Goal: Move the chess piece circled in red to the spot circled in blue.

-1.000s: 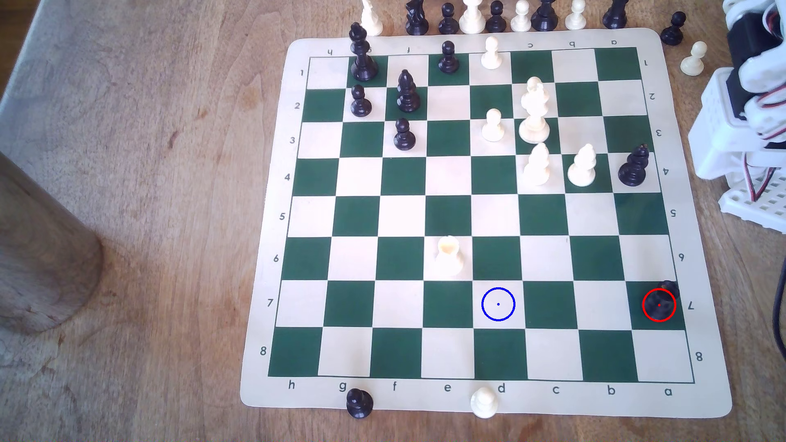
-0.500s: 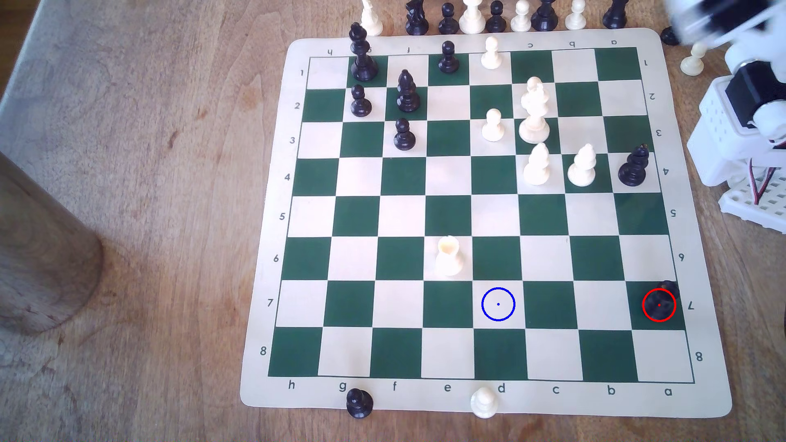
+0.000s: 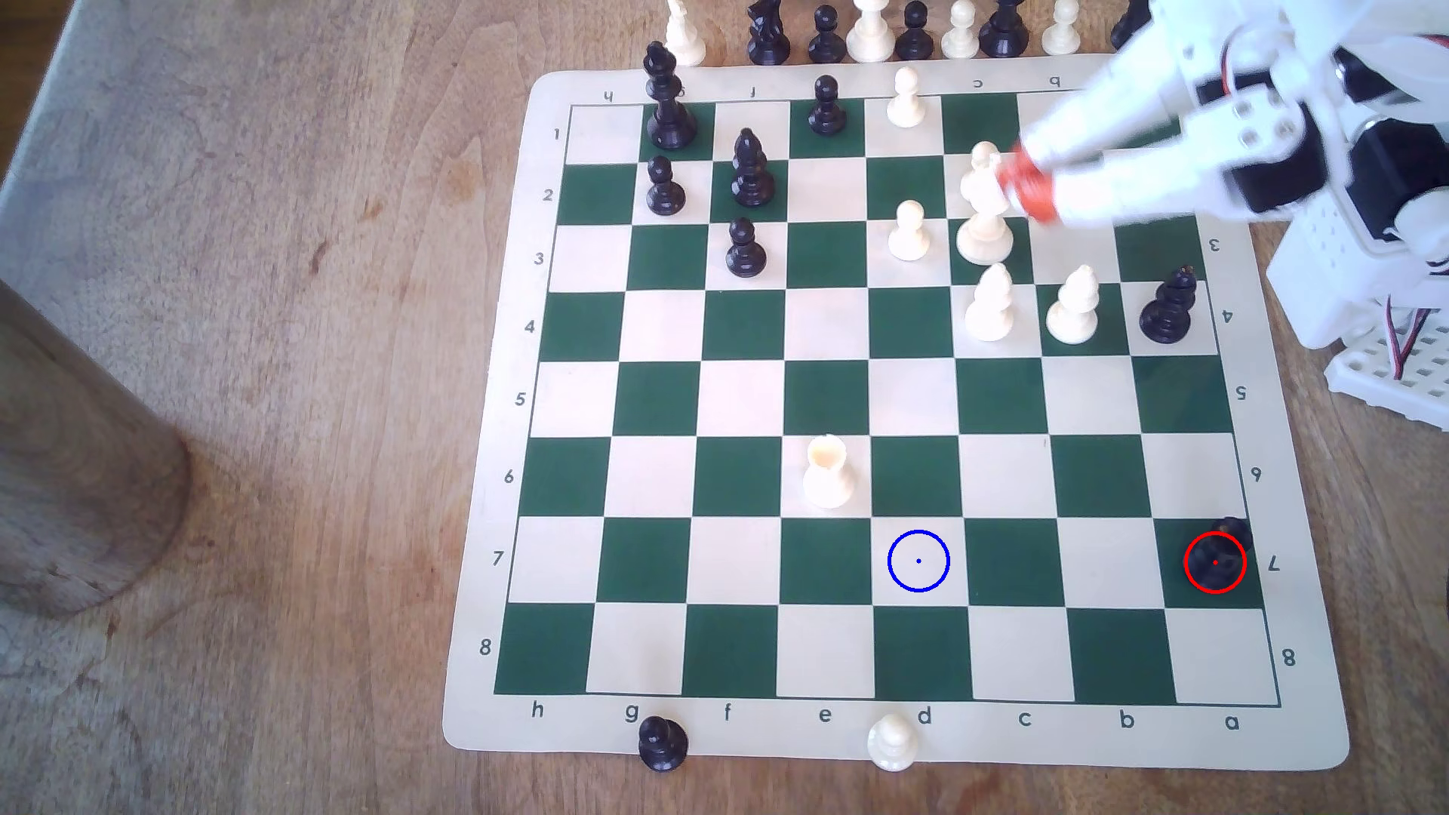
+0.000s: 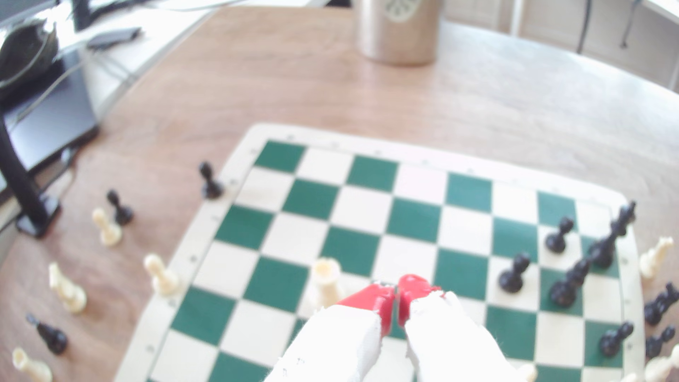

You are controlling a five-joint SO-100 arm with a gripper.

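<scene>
- The white arm has swung out over the far right corner of the chessboard (image 3: pixel 502 729) in the exterior view; a second ago it sat folded beside the board, and half a second ago it was only a blur at the corner.
- Its gripper (image 3: pixel 1025 182), tipped in red, now hangs above the second row, just beside a tall cream piece (image 3: pixel 984 205). In the wrist view the red tips (image 4: pixel 397 299) are pressed together with nothing between them.
- The black rook (image 3: pixel 1218 558) has not moved. It stands inside the red ring on the green corner-file square of row 7, at the exterior view's lower right, well apart from the gripper.
- The blue-ringed cream square (image 3: pixel 918 561), three squares to the rook's left in that view, stands bare.
- The reach has only begun, it seems: the arm must come down the board and the tips must part before any pickup.
- Readable writing is limited to the board's border: letters a to h along the near edge and numbers 1 to 8 down both sides. A round emblem on the metal cup (image 4: pixel 398 31) is too blurred to read.
</scene>
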